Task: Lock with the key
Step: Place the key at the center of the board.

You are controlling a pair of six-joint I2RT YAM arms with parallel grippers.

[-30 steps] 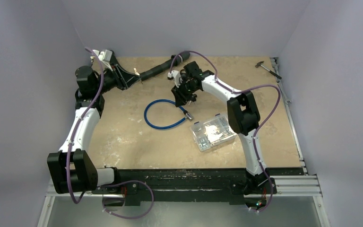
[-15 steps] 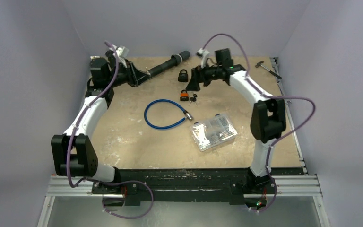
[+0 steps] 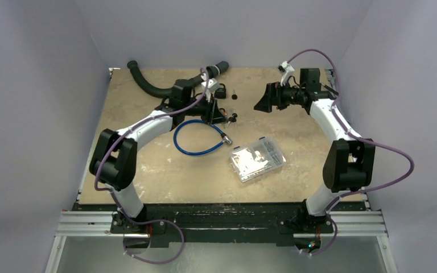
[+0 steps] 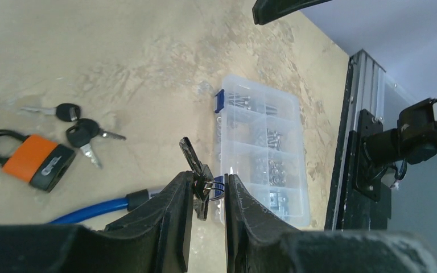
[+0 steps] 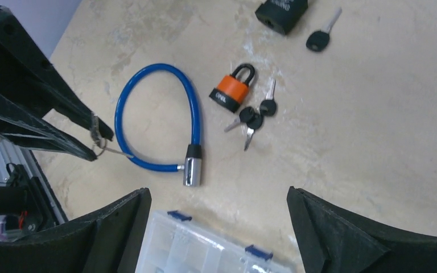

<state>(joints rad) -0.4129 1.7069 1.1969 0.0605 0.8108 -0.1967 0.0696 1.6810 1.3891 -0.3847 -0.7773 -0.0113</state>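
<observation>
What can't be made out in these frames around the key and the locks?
- Key: left wrist view, its lower part is pinched inside the left gripper; only the metal blade and a ring show.
- Black padlock: right wrist view, cut off by the top edge.
- Orange padlock: no view shows its keyhole; too small from the top camera.

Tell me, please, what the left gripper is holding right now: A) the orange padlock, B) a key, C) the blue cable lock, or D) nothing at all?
B: the left gripper is pinched shut on a key, while the orange padlock and the blue cable lock lie untouched on the table.
</observation>
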